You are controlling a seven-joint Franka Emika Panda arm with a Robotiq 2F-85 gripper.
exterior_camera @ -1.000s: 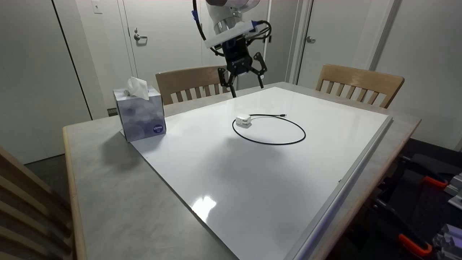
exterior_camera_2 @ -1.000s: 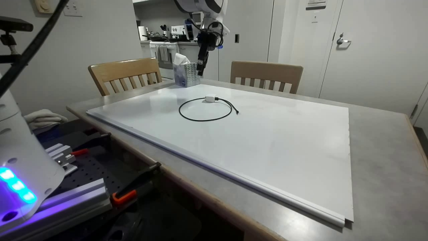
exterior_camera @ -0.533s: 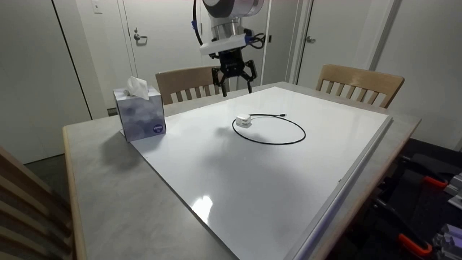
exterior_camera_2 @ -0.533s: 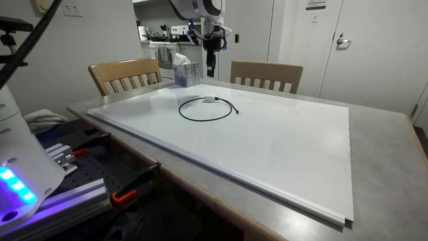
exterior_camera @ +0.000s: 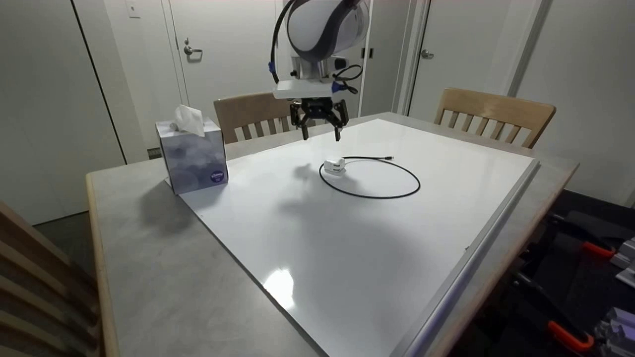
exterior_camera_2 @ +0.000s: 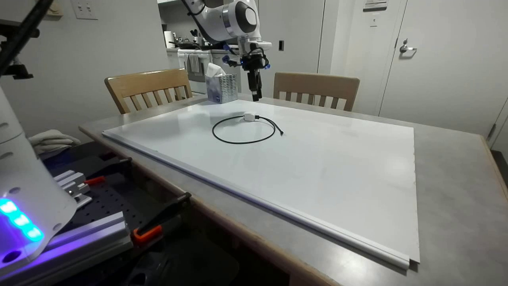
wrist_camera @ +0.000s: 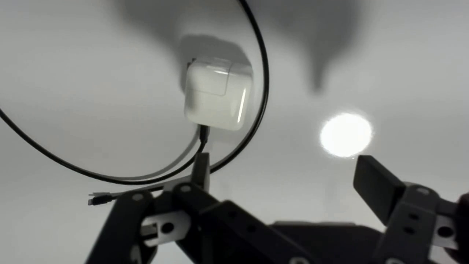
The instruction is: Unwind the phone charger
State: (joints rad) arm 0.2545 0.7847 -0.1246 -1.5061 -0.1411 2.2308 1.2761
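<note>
The phone charger lies on the white board in one open loop. Its thin black cable (exterior_camera: 387, 198) also shows in an exterior view (exterior_camera_2: 242, 143) and in the wrist view (wrist_camera: 267, 73). The white plug (exterior_camera: 334, 165) sits at the loop's edge with one cable end plugged into it; it is large in the wrist view (wrist_camera: 216, 95). The small dark connector (exterior_camera: 389, 158) is the free end, also in the wrist view (wrist_camera: 100, 200). My gripper (exterior_camera: 321, 137) is open and empty above the board, near the plug. In the wrist view (wrist_camera: 284, 167) the left finger covers part of the cable.
The white board (exterior_camera: 278, 238) covers much of the grey table (exterior_camera: 163, 287). A tissue box (exterior_camera: 194, 157) stands at a board corner. A raised rail (exterior_camera_2: 254, 194) runs along one board edge. Wooden chairs (exterior_camera_2: 316, 85) stand around the table.
My gripper has come down toward the board and turned from tilted to nearly upright, staying open. The charger has not moved.
</note>
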